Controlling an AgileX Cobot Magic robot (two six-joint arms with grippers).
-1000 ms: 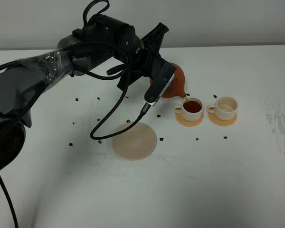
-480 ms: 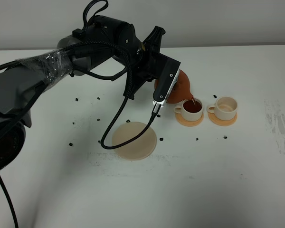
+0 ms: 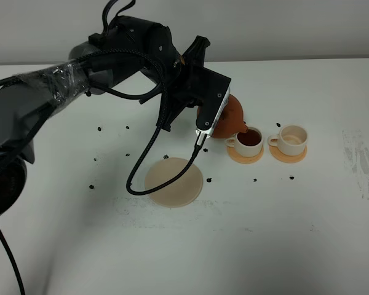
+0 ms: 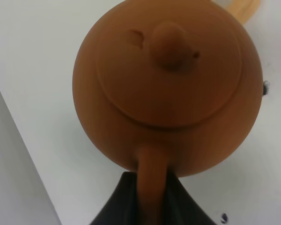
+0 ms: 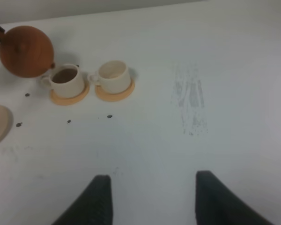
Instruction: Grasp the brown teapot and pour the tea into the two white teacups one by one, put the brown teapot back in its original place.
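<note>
My left gripper (image 3: 213,120) is shut on the loop handle of the brown teapot (image 3: 232,118) and holds it in the air, its spout over the left white teacup (image 3: 248,141). The wrist view shows the teapot (image 4: 167,84) with its knobbed lid, the handle between my fingers (image 4: 126,197). The left cup holds dark tea; the right white teacup (image 3: 293,139) looks empty. Each cup stands on an orange coaster. The pale beige disc coaster (image 3: 173,182) lies bare in front of the arm. My right gripper (image 5: 150,199) is open above bare table, far from the cups (image 5: 68,79) (image 5: 113,76).
Small dark specks (image 3: 209,180) are scattered on the white table (image 3: 264,233) around the disc and cups. A scuffed grey patch (image 3: 360,161) marks the table's right side. The left arm's cable (image 3: 149,153) hangs over the disc coaster.
The teapot has swung back toward level over the left cup. The stream seen a second ago has stopped. The right arm has not moved.
</note>
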